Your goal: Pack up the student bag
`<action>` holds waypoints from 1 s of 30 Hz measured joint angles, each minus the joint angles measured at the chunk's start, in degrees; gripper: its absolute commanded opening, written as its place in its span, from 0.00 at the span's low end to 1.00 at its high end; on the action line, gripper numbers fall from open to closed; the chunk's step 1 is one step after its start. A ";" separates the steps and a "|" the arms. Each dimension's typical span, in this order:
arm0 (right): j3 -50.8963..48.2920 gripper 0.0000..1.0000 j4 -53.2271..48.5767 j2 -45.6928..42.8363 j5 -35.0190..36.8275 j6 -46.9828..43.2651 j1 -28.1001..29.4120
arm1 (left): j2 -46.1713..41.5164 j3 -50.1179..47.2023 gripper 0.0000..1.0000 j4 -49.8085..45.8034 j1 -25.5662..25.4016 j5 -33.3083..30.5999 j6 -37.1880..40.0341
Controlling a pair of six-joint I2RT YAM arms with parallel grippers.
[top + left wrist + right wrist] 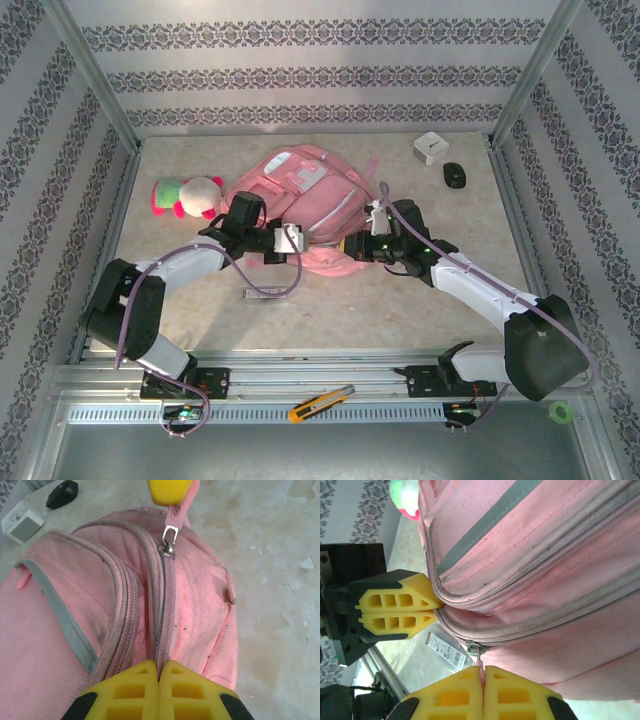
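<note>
the student bag [300,195] lies flat in the middle of the table [420,320], towards the back, with the two arms meeting at its near edge. the only printing sits on a small flat packet [445,650] on the table just beside the bag's near edge: dark lines like a bar code and some tiny letters, too small to read.

the bag is of pink woven cloth with a fine grain, a little dirty and grey along the seams. a smooth grey band [60,615] borders one curved front pocket. the zip tracks [165,610] are pink as well and run side by side in long curves over the rounded body. the slider [170,539] is of shiny metal, and a flat pink zip pull [176,514] hangs on it.

the left gripper [160,666] has blocky yellow fingers with square hollows; they are pressed together and pinch the cloth at the zip seam. the right gripper [483,672], of the same yellow make, is closed on the zip pull.

left of the bag lies a soft plush toy [185,197] in pink, green and white. at the back right stand a white cube-like box [430,148] and a small black oval thing [455,176]. the table top is pale and mottled like stone.
</note>
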 measured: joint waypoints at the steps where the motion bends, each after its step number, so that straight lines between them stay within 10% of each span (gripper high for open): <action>1: 0.00 0.00 0.39 0.00 -0.79 -0.72 -0.09 | -0.90 -0.46 0.00 -0.50 0.46 -0.07 0.42; 4: 0.00 0.00 1.44 0.63 -2.69 -2.01 -0.20 | -3.15 -1.84 0.05 -1.90 1.68 -0.44 0.94; 9: -0.02 0.00 2.05 1.51 -3.61 -3.10 1.05 | -5.92 -3.08 0.59 -3.32 2.99 -1.57 -1.64; 18: -0.02 0.00 2.08 2.25 -3.08 -3.30 2.38 | -7.72 -3.06 0.77 1.27 -8.63 -8.33 -12.24; 21: -0.02 0.00 2.10 2.27 -2.89 -3.30 2.73 | -5.11 -3.06 0.72 3.89 -10.14 -11.50 -13.60; 30: -0.26 0.00 2.51 2.27 -1.53 -3.30 2.71 | 0.98 -2.69 0.02 8.85 -10.10 -16.83 -15.61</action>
